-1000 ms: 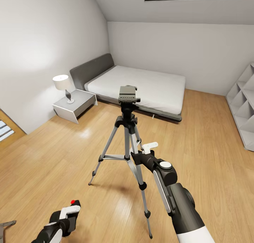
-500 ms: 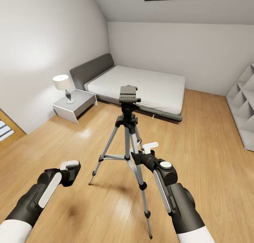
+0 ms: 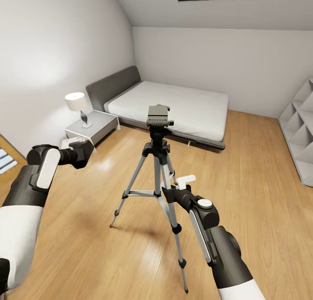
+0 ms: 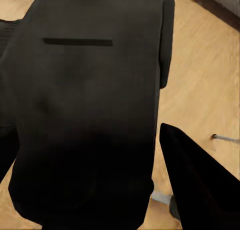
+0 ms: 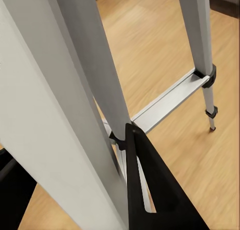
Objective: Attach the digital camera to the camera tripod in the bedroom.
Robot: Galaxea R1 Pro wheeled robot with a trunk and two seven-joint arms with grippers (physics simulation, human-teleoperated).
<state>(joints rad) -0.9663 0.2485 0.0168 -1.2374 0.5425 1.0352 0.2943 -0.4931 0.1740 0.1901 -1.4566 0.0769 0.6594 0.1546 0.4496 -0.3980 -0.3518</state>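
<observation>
My left end effector (image 3: 80, 154) pinches the digital camera (image 4: 85, 110), raised well apart from the camera tripod (image 3: 157, 161). My right end effector (image 3: 180, 183) is clamped on a tripod leg, below the head plate.

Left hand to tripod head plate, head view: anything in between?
Nothing. In the head view the left hand holds the digital camera left of the camera tripod; behind that gap lies bare wood floor.
</observation>
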